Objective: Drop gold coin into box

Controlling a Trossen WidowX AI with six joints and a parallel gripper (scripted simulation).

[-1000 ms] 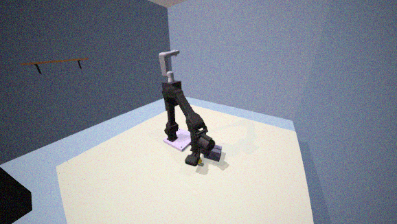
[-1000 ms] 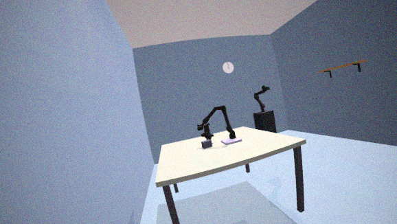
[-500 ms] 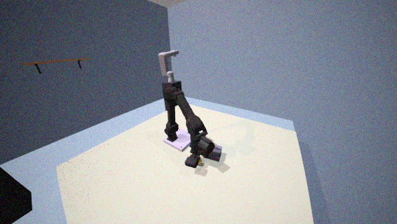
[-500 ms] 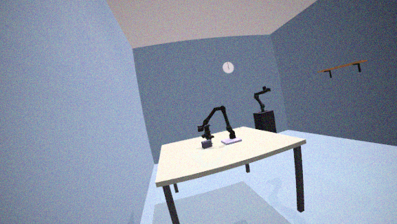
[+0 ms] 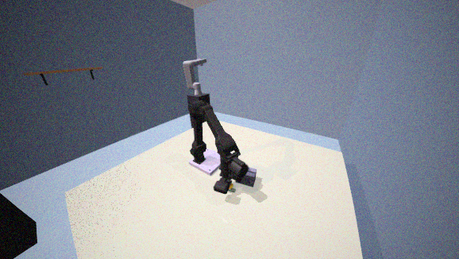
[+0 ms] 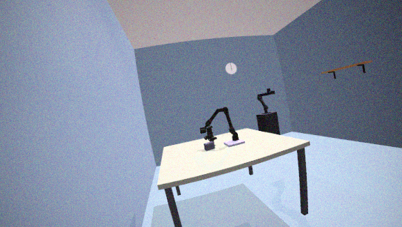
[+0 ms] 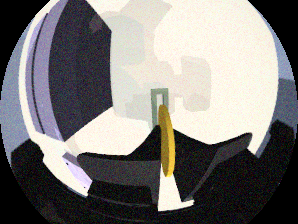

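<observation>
Hand (image 7: 166, 163) closed tight on the gold coin (image 7: 165, 141), which is edge-on btwn the dark fingers, low over the table (image 5: 278, 222) (coin's far edge meets the green holder (image 7: 158, 99) in wrist view). Grey box (image 7: 76, 70) sits just beside hand, near the arm's base plate (image 5: 206, 160), well in from table's edges.

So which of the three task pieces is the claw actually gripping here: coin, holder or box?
The thin gold coin: it stands edge-on between the closed claw. The dark-green holder sits beyond it, and the grey box is off to one side.
</observation>
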